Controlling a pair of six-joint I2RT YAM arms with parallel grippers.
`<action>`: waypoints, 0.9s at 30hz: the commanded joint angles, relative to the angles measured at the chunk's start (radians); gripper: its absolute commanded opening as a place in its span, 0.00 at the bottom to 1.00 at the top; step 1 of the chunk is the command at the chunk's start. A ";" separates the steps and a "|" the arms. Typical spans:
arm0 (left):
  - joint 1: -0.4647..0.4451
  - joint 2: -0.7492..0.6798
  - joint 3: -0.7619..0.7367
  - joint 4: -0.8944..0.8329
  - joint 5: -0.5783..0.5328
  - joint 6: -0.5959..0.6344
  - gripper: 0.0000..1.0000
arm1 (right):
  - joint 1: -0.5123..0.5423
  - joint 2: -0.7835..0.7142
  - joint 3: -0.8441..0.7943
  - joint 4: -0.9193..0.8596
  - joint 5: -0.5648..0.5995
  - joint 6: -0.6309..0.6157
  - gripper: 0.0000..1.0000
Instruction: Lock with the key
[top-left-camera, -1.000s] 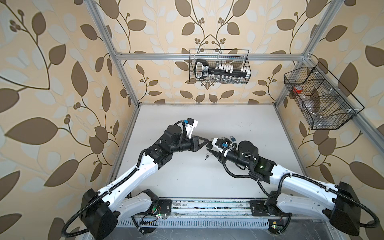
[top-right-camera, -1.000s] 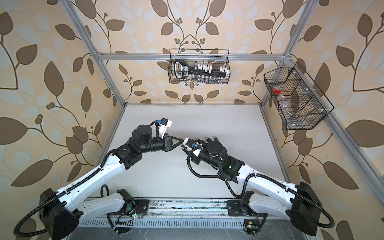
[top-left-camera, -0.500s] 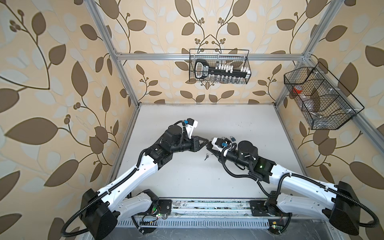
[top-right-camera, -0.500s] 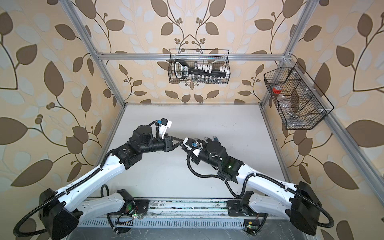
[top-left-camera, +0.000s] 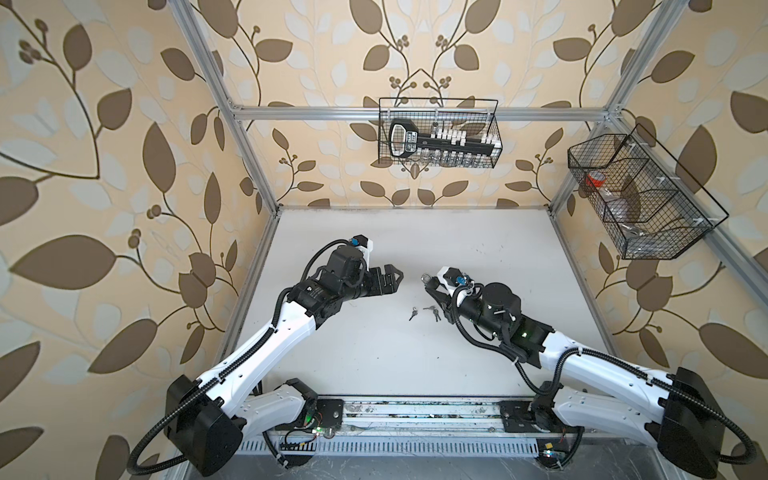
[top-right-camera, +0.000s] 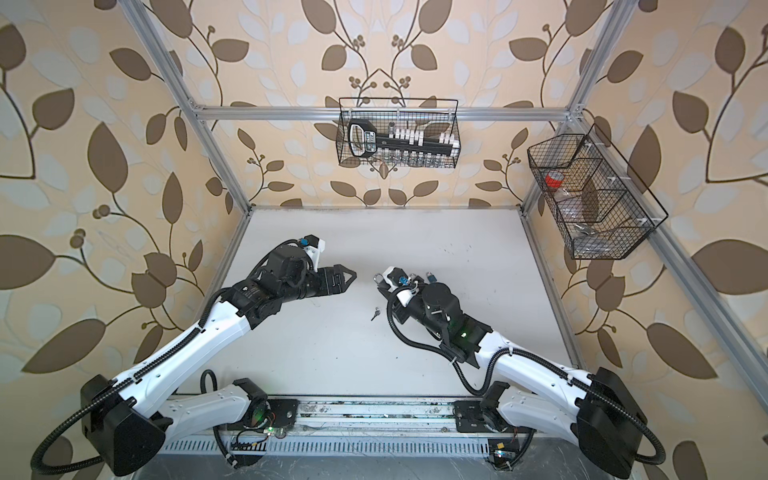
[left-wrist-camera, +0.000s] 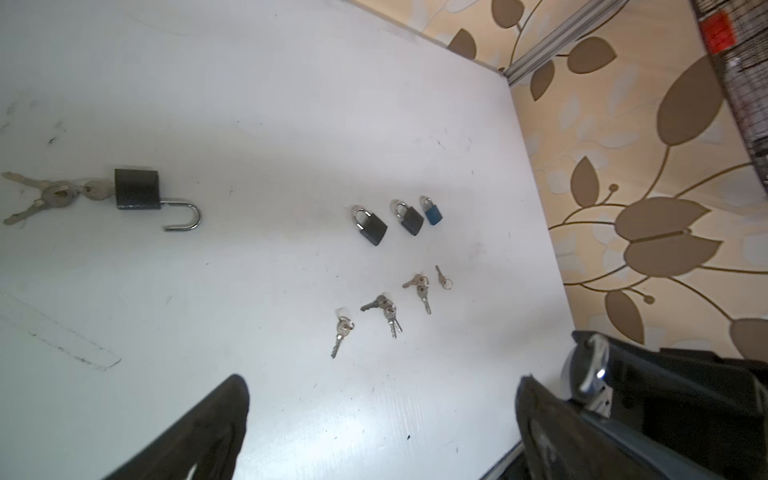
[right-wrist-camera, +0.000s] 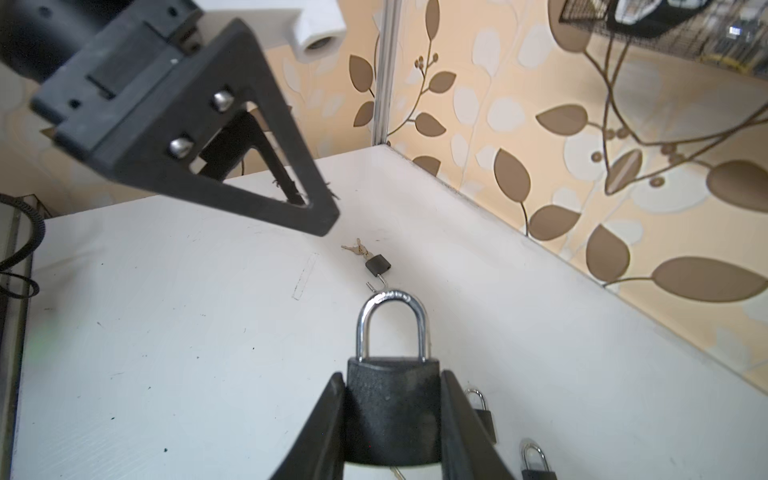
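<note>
My right gripper (right-wrist-camera: 392, 378) is shut on the black body of a padlock (right-wrist-camera: 392, 409), held above the table. Its silver shackle (right-wrist-camera: 392, 324) sits pushed down into the body. In both top views the padlock (top-left-camera: 426, 277) (top-right-camera: 379, 278) points toward my left gripper (top-left-camera: 398, 277) (top-right-camera: 352, 276), which hangs a short gap to its left. The left gripper (left-wrist-camera: 384, 392) is open wide and empty. Small keys (top-left-camera: 412, 312) (top-right-camera: 375, 313) lie on the white table below the gap. In the left wrist view several keys (left-wrist-camera: 386, 311) lie scattered.
An open black padlock (left-wrist-camera: 137, 189) with a key bunch in it lies apart on the table (left-wrist-camera: 249, 104). Three closed small padlocks, two black (left-wrist-camera: 372, 227) and one blue (left-wrist-camera: 433, 212), lie in a row. Wire baskets (top-left-camera: 438, 133) (top-left-camera: 640, 199) hang on the back and right walls.
My left gripper has opened wide and drawn back to the left, away from the padlock it was touching. The right gripper keeps the padlock in nearly the same place.
</note>
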 joint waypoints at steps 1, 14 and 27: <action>0.008 0.025 -0.011 -0.001 -0.030 -0.019 0.99 | -0.084 0.059 -0.001 0.026 -0.132 0.081 0.00; 0.150 -0.005 -0.126 0.047 0.005 -0.066 0.99 | -0.168 0.310 0.085 -0.017 -0.142 0.098 0.00; 0.305 -0.107 -0.179 0.014 0.067 -0.070 0.99 | -0.152 0.675 0.444 -0.344 -0.210 0.029 0.00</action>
